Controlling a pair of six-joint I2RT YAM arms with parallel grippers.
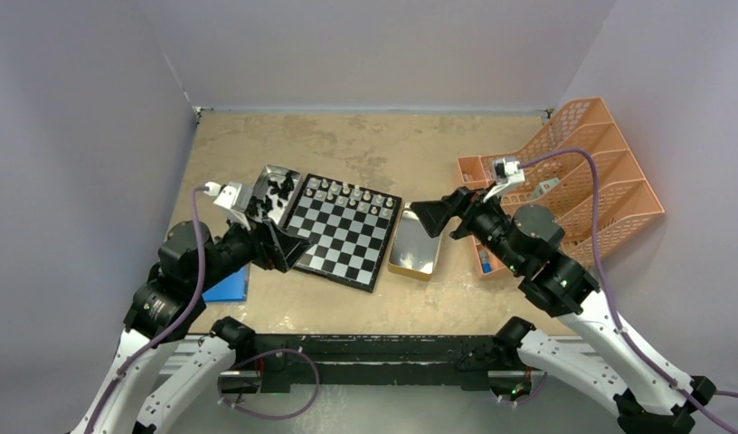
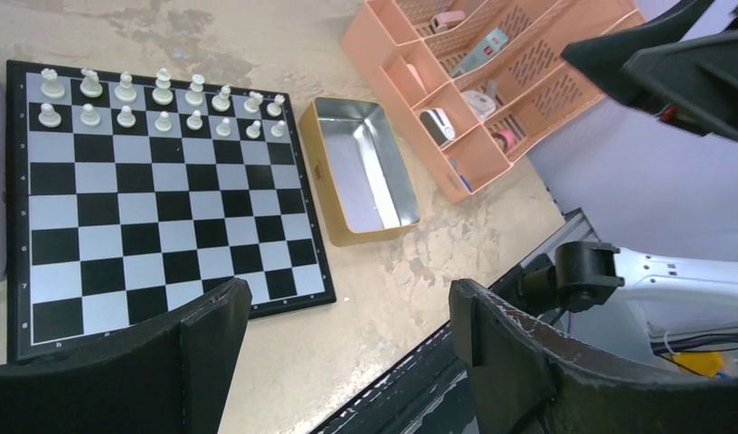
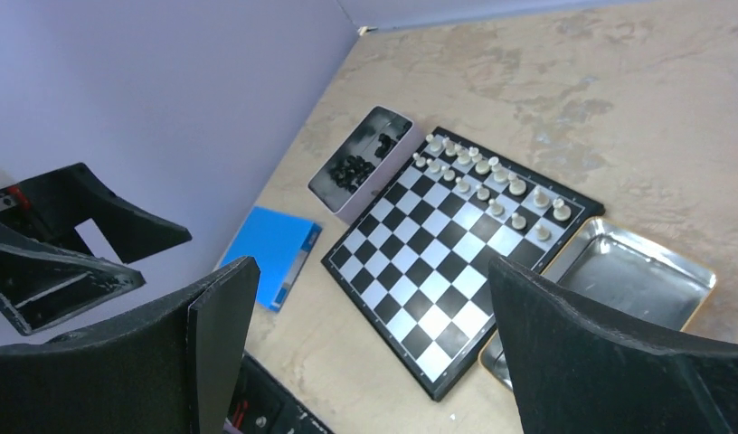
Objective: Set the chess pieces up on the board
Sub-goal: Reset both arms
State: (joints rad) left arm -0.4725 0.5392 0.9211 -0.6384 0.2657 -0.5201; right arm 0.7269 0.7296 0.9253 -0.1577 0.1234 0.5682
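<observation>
Now holding nothing in the left gripper (image 2: 349, 294), spread wide by the near left edge of the board (image 1: 343, 237). Nothing in the right gripper (image 3: 373, 271) either, wide apart near the gold tray (image 1: 415, 249), right of the board. Lined up in two rows along the board's far edge: white chess pieces (image 1: 347, 193). Heaped in the silver tray (image 3: 388, 119) just beside the board's left side: black pieces (image 3: 352, 170).

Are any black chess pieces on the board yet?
No, the board holds only white pieces in two rows; the black pieces lie in the metal tray beside it.
</observation>
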